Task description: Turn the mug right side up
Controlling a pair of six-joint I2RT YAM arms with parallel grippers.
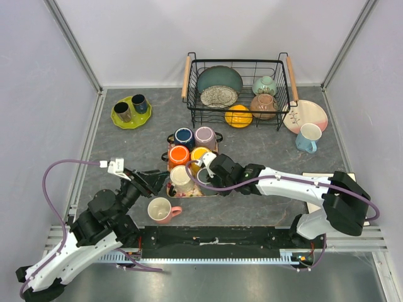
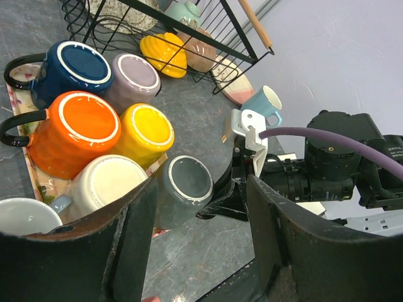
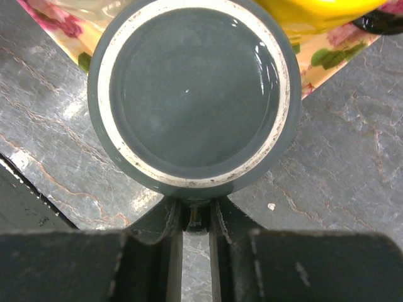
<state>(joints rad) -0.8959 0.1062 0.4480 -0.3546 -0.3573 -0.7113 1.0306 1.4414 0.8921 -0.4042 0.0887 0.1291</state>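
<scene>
The right gripper (image 3: pixel 195 212) is closest in its own wrist view. Its two fingers are squeezed shut on the handle of the grey mug (image 3: pixel 195 94). The mug is bottom up. It is half over the edge of the flowery tray (image 3: pixel 47 22) and half over the tabletop (image 3: pixel 352 163). I cannot tell if it is lifted or resting.

In the left wrist view, the left gripper (image 2: pixel 200 201) is spread wide with nothing in it, well above and to the left of the mug.

From above, the mug is near the middle of the tabletop, a little toward the near edge. It is close to a cream mug (image 1: pixel 181 178) and a yellow mug (image 1: pixel 199 153).

To do this well, I think the right gripper should hold tight and lift the mug away from the others. Then it should roll the mug slowly until the opening faces up and set it flat on bare tabletop. The handle could slip.
</scene>
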